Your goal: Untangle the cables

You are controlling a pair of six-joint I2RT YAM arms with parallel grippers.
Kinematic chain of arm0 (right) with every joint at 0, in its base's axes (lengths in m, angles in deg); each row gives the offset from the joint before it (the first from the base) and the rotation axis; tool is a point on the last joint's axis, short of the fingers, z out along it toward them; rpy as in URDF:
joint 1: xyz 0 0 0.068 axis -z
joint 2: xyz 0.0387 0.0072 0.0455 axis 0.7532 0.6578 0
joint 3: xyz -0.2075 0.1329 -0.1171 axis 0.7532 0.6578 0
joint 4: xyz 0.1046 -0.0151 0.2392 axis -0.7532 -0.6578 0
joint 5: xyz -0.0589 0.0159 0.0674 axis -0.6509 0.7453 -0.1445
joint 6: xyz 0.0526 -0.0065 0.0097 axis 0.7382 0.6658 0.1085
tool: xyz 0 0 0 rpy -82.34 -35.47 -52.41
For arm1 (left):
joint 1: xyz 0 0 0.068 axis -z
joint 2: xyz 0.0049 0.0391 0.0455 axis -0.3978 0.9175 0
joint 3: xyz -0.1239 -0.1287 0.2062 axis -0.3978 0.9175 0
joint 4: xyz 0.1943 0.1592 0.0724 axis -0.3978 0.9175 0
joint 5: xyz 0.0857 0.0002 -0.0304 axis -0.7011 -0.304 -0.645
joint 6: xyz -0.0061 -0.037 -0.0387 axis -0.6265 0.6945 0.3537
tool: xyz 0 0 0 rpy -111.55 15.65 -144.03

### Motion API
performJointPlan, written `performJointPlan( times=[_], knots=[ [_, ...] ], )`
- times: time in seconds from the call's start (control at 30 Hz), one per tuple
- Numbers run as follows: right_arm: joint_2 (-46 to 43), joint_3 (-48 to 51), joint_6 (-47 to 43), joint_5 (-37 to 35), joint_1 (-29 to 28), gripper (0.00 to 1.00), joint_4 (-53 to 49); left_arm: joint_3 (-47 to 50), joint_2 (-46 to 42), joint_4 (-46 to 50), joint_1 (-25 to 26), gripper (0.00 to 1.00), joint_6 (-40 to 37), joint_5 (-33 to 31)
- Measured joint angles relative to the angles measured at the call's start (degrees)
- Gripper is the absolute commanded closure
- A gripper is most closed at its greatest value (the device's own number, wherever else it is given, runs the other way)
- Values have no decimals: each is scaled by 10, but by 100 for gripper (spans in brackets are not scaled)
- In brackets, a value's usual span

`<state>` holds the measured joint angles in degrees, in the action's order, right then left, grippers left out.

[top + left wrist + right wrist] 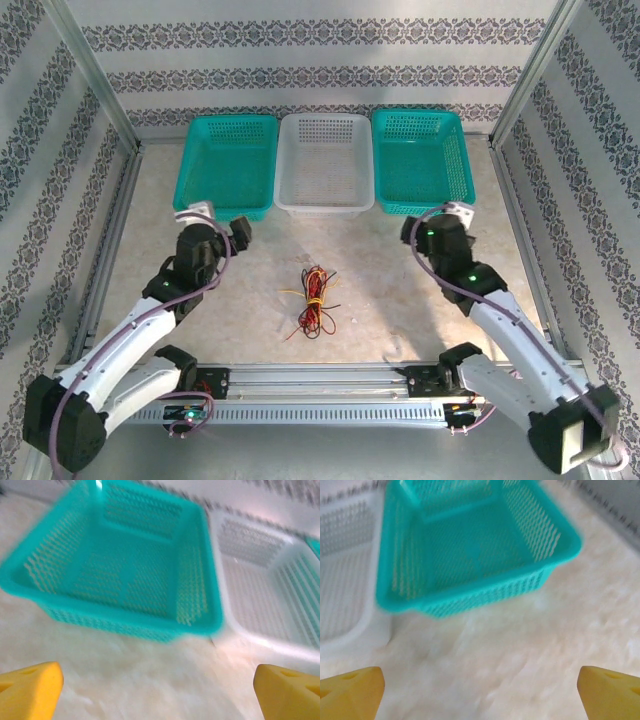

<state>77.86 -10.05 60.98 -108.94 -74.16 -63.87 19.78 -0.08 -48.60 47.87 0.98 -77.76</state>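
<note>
While the cables (313, 300) lie in one yellow, red and black knot, nothing of the task appears done; all separating is left.
Knot: between the two grippers, nearer the arm bases than either.
Left gripper (159, 692): jaws spread wide, empty, touching nothing; left teal basket (212, 580) ahead.
Right gripper (480, 692): likewise wide, empty; right teal basket (470, 586) ahead.
</note>
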Motion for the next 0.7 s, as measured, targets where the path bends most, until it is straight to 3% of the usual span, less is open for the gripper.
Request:
performJointPlan(
  times=[0.1,0.27,0.37,0.43,0.5,0.7],
  knots=[
    [9,-23,87,-43,-115,1,-57,-40,0,66,41,5,26,29],
    [15,41,163,2,-115,2,-48,-91,7,119,44,14,42,97],
    [102,2,173,-24,-246,1,-82,-106,20,133,44,14,42,130],
    [116,-5,159,-24,-339,2,-61,-104,21,143,44,14,45,144],
    [113,-4,147,5,-390,2,-31,-98,20,144,44,15,51,152],
    [193,-3,137,118,-396,14,69,-69,11,144,44,17,74,169]
  ],
)
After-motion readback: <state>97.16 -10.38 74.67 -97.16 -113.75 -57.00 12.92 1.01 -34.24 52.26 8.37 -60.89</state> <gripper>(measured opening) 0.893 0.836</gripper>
